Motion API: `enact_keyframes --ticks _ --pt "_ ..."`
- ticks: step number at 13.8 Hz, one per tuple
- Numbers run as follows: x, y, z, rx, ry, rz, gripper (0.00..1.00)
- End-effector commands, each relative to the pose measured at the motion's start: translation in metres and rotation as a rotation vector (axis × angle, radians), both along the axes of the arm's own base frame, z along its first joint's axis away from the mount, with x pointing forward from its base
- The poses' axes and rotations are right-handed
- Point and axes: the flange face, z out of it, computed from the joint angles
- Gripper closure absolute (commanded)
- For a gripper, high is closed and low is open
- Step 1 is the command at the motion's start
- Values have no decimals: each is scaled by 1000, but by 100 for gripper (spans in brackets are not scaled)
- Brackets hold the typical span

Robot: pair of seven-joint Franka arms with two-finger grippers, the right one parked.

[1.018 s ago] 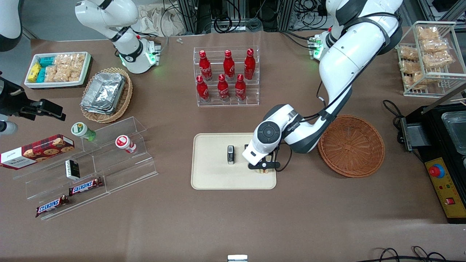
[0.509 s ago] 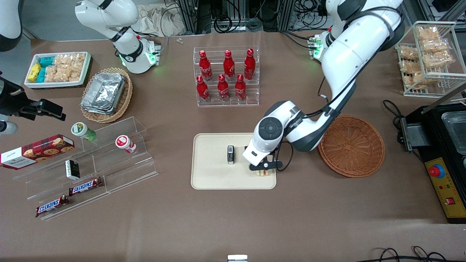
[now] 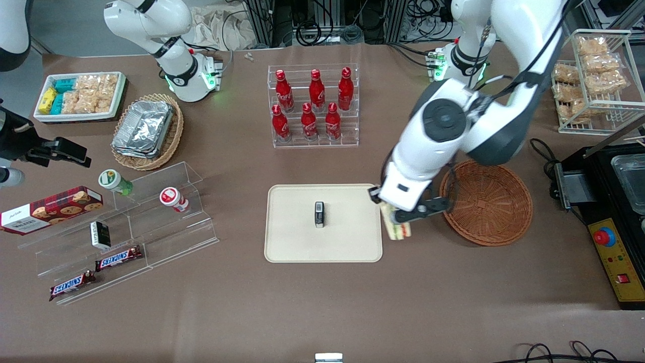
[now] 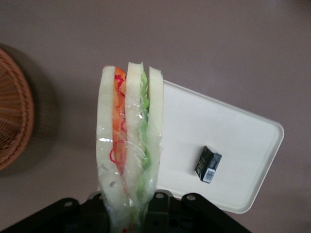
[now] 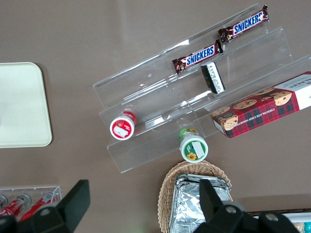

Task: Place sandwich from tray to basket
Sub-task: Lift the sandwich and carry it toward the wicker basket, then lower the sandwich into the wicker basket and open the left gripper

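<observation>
Sandwich in clear wrap, pinched between fingers of gripper. Both above tabletop, between tray and basket, sandwich by tray edge facing working arm's end. Slices show pale bread, orange and green filling. Black box on tray, near middle. Basket on tabletop, toward working arm's end. Bottle rack farther from front camera than tray, near tabletop's far edge.
</observation>
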Motion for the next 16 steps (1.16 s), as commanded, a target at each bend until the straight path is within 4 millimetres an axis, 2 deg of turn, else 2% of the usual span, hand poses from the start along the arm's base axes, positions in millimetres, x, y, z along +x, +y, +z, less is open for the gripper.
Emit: enact_keyframes --ticks 1,3,6,9,11,12,14,16 --pt "4 60 14 -19 59 159 100" --pt "7 107 12 -8 95 255 100" --pt "1 171 -17 57 148 463 100" --pt "-6 204 -65 97 215 626 100" --pt "-17 217 -101 96 199 658 100" --pt "-20 233 -119 94 185 685 100" --pt "-32 249 -154 93 173 675 100" --pt "-41 279 -181 94 149 644 100"
